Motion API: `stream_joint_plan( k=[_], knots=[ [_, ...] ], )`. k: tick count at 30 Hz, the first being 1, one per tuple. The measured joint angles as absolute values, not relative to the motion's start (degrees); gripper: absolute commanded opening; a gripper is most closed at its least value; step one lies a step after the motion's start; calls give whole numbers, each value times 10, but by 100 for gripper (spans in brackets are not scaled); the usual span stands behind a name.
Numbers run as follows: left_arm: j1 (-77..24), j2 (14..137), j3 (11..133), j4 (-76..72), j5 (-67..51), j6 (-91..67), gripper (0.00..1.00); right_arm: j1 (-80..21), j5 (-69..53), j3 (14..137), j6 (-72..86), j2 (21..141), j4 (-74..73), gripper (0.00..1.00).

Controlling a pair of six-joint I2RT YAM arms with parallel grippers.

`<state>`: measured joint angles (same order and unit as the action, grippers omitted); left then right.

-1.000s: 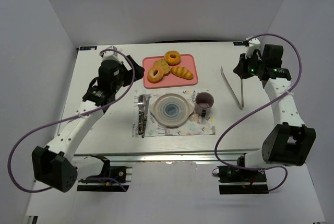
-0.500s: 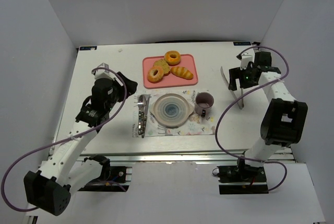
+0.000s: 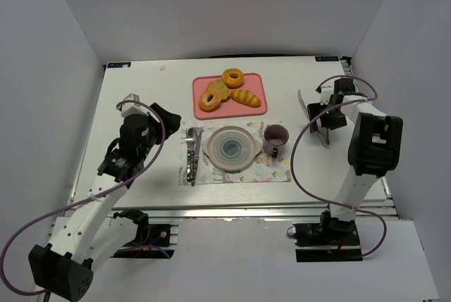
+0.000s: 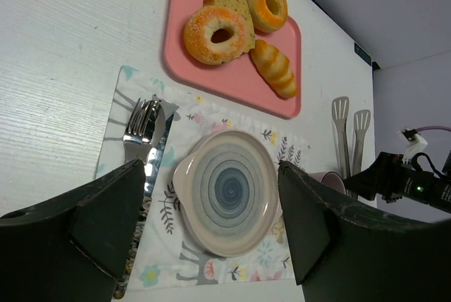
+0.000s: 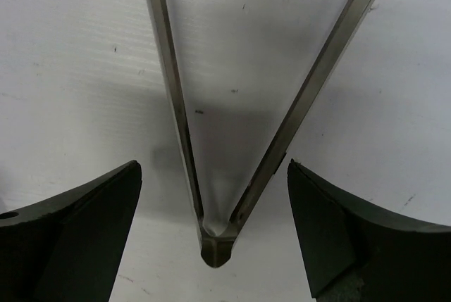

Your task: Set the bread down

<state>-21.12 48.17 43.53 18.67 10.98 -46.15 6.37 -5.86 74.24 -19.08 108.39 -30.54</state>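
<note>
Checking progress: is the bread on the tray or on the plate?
On the tray. The bread lies on the pink tray, near its right edge; the plate is empty.

Bright, even light falls from overhead and the white walls bounce it around, so the table (image 3: 289,84) looks almost washed out and the shadows under the arms are short and soft. Up close, the tongs (image 5: 215,246) throw a smudgy grey shadow between and beside their blades. The left claw's fingers (image 4: 91,224) and the right claw's fingers (image 5: 63,224) show as dark, soft-edged, nearly featureless shapes.
</note>
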Motion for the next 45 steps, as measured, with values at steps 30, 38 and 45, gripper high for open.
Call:
stream_joint_plan(
  k=[30, 38, 45],
  knots=[
    [-211, 470, 435, 202, 116, -488, 85, 25, -179, 847, -185, 1036, -308, 46],
    [-211, 466, 435, 210, 118, -494, 86, -49, -245, 933, -177, 1046, -344, 54],
    [-211, 453, 435, 220, 127, -502, 85, -105, -254, 975, -180, 1105, -367, 55]
  ],
)
